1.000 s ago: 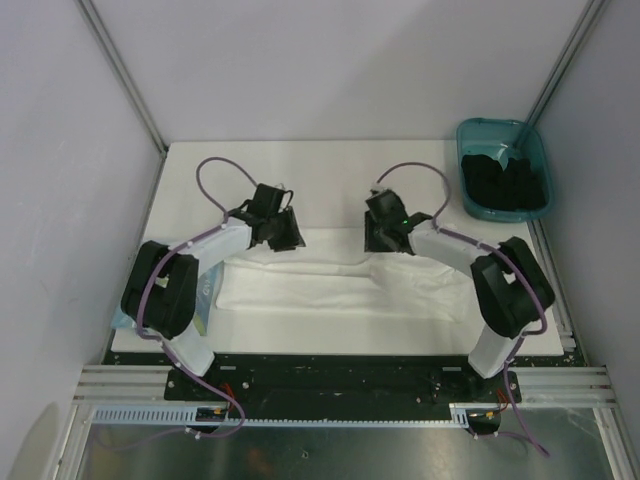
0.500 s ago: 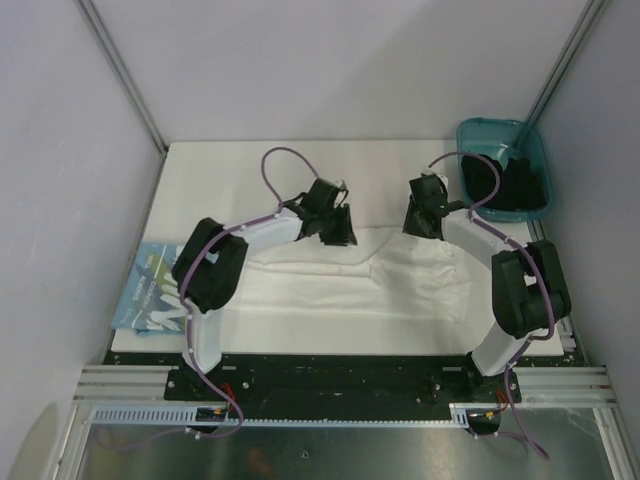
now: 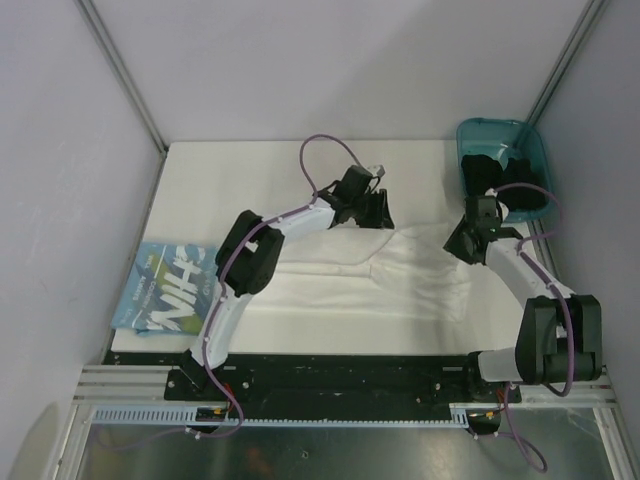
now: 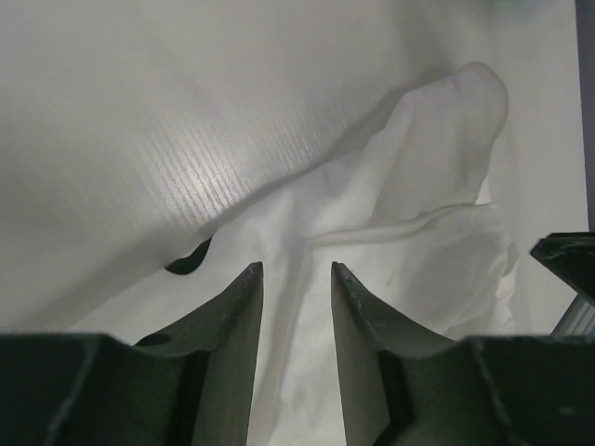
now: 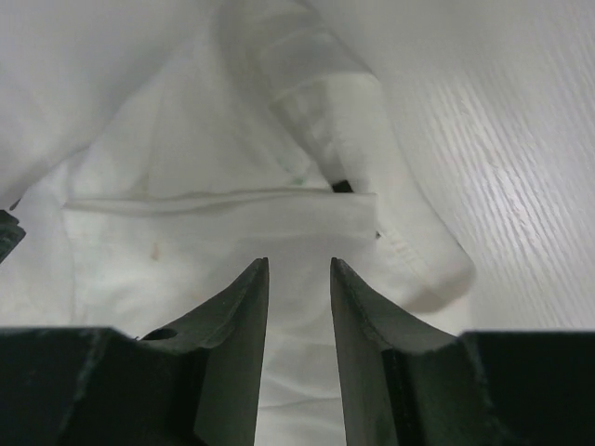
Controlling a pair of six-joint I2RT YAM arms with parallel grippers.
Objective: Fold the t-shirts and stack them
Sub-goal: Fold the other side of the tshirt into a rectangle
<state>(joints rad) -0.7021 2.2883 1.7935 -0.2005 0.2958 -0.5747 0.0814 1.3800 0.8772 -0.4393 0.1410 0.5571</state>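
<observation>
A plain white t-shirt (image 3: 340, 285) lies crumpled across the middle of the table (image 3: 250, 175); no print shows on it. My left gripper (image 3: 375, 213) is at its far edge, with the jaws narrowly apart and nothing between them (image 4: 296, 268). My right gripper (image 3: 462, 243) is at the shirt's far right part, with the jaws likewise narrowly apart and empty. A folded t-shirt with a light-blue graphic and white letters (image 3: 165, 290) lies at the table's left front edge.
A teal bin (image 3: 500, 124) holding dark items stands at the back right corner, close behind my right arm. Grey walls enclose the table on the left, back and right. Purple cables loop above both wrists.
Both arms swung to the right along the shirt's far edge while the shirt stayed about where it was. The left arm moved off the folded blue-print shirt, which now shows.
</observation>
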